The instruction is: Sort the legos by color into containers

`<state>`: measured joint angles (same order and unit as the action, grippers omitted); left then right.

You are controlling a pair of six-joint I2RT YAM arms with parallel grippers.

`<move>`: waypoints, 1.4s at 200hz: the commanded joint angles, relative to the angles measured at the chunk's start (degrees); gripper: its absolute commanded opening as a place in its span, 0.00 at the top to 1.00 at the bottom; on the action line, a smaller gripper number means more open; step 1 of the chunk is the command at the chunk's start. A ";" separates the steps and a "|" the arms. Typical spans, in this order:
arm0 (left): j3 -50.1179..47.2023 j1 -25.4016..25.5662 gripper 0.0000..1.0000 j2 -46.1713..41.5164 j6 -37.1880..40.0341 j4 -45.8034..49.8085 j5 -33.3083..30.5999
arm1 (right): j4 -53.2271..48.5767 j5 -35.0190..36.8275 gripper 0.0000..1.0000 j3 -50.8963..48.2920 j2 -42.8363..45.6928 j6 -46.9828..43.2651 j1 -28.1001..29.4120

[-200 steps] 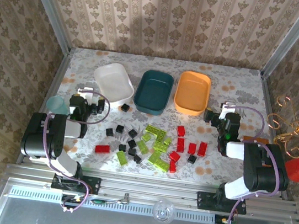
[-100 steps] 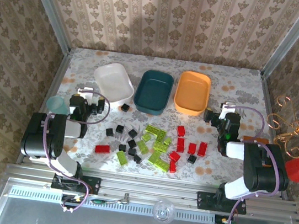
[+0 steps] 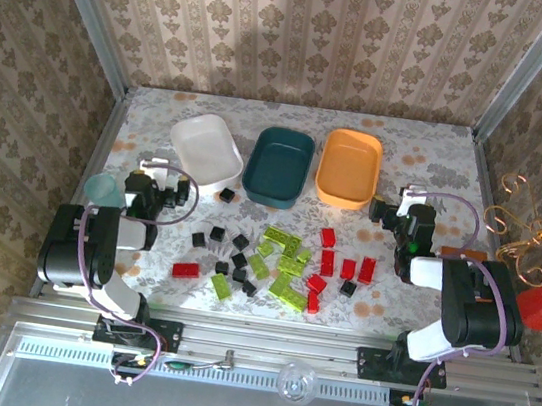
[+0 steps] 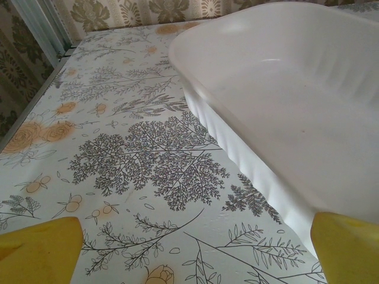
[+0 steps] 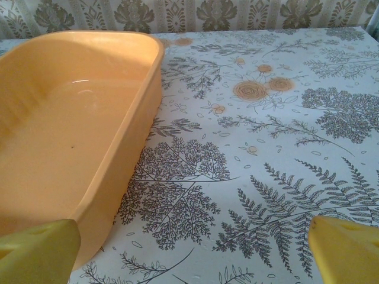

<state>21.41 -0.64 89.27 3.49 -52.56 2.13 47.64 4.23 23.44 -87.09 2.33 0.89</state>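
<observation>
- Plainly, both of your claws stood wide apart with nothing in them: your left claw (image 3: 159, 172) just beside the white tray (image 3: 206, 148), your right claw (image 3: 402, 206) just beside the orange tray (image 3: 348, 169).
- All the bricks (image 3: 278, 260) lay loose on the desk (image 3: 430, 150) between the arms, with black, green and red mixed. The white, orange and teal tray (image 3: 278, 167) held nothing.
- You risked catching two colours at once, because many bricks lay touching or just beside a neighbour.
- You could also have shoved a tray, since each claw sat near a tray wall and a low swing toward the pile might have clipped it.
- The flat plates gave little to pinch and might have slipped.
- Against a second earlier, nothing had visibly shifted: bricks, trays and arms kept their places, and the claws were just as wide.
</observation>
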 commanded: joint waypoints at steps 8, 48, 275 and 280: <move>-0.20 -1.46 0.00 -0.06 -1.39 -2.73 3.41 | 0.40 -0.20 0.00 0.42 -0.34 0.13 -0.43; 2.03 -1.32 0.00 -13.52 -4.02 12.24 -5.38 | -23.38 2.72 0.00 10.18 6.57 1.01 1.14; -3.78 -4.28 0.01 -61.03 -55.34 39.81 13.54 | -66.60 -4.36 0.09 21.96 2.71 29.01 28.08; -3.22 -3.03 0.03 -60.83 -54.36 41.32 14.12 | -66.27 -4.23 0.10 22.14 2.12 28.82 28.26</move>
<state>13.26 -7.60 28.14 -54.81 -20.51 7.01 -18.44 -1.78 43.77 -81.56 33.04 27.18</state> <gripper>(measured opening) 0.999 0.920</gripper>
